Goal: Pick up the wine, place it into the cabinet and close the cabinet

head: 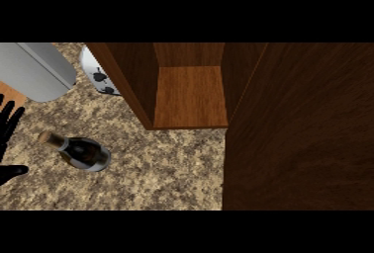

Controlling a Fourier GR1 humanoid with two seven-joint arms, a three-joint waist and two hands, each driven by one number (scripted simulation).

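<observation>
Head view, starting at the far left edge: the left hand (pixel 10 129) shows with fingers straight and spread, pointing up, thumb low near the edge, holding nothing. It looks to be resting there. The right hand isn't in the picture at all, so nothing can be said of its fingers.

Just right of that hand stands the wine (pixel 82 150), a dark bottle on the speckled counter (pixel 161 168), its cork end tipped toward the far left. It sits untouched, well short of the cabinet.

Far left, a grey appliance (pixel 40 69); beside it a white toaster-like thing (pixel 99 74), partly hidden.

Moving right: the cabinet (pixel 191 96) stands open, its wooden shelf bare, and the door (pixel 300 128) swings out toward us, filling the right side.

So the pick-up hasn't begun. My judgement: curl round the bottle's wide body, not the neck, lift it upright, and bring it in from the left, clear of that door's edge.
</observation>
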